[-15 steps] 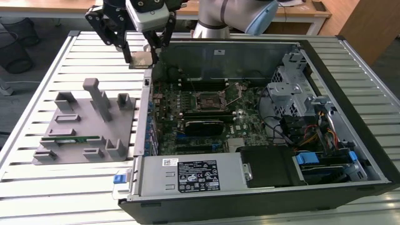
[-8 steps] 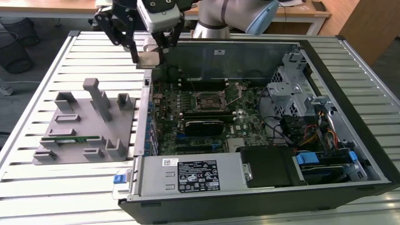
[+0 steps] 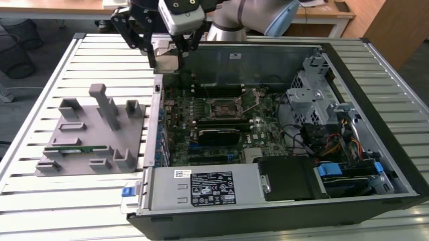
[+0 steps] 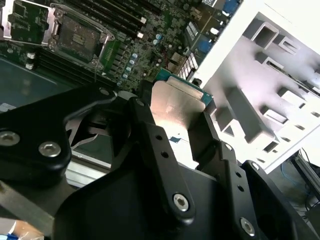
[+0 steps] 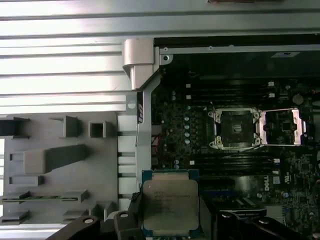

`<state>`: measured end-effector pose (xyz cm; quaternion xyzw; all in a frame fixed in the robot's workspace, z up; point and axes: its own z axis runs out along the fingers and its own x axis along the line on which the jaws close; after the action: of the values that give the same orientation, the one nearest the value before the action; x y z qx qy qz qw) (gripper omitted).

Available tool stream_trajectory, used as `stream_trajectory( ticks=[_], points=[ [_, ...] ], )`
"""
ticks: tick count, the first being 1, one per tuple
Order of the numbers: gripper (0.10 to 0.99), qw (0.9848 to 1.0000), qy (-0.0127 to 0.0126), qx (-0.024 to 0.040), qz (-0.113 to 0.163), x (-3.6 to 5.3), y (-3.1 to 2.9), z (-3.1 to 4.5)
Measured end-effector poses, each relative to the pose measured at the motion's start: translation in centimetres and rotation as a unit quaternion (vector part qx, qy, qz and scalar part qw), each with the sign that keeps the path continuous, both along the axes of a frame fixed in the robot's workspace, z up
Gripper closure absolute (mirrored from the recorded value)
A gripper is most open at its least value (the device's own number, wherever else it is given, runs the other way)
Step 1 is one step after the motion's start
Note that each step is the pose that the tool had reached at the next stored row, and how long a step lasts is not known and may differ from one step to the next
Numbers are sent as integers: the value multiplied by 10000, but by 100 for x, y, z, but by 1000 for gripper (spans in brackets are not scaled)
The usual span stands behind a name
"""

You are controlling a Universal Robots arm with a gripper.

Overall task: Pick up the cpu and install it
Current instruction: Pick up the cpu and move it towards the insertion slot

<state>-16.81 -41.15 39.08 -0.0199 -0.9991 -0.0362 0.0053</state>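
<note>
Two black fingers (image 4: 150,139) of the gripper (image 3: 166,59) are clamped on opposite edges of the cpu (image 5: 170,205), its silvery top facing the wrist. The held chip hangs in the air directly over the side wall (image 5: 142,125) of the open computer case (image 3: 375,125), with the gray parts tray (image 3: 94,135) to one side of the hand.

The open socket (image 5: 235,129) lies below the hand and well apart from it, inside the case, with its load plate (image 5: 282,126) swung open just beyond.

Hazards, as judged from this position:
- Slip: the grip bears on thin edges only, so a jolt could rotate or drop the chip.
- Collision: descending too early would strike the wall under the hand.
- Pin damage: a tilted or misrotated chip would bend the socket contacts.
- Obstruction: the load plate could catch a finger on approach.
</note>
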Motion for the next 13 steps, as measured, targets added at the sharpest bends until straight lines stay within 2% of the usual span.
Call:
stream_trajectory(
  ticks=[13],
  points=[
    [549, 10000, 0, 0, 1, 562, 72, -31]
  ],
)
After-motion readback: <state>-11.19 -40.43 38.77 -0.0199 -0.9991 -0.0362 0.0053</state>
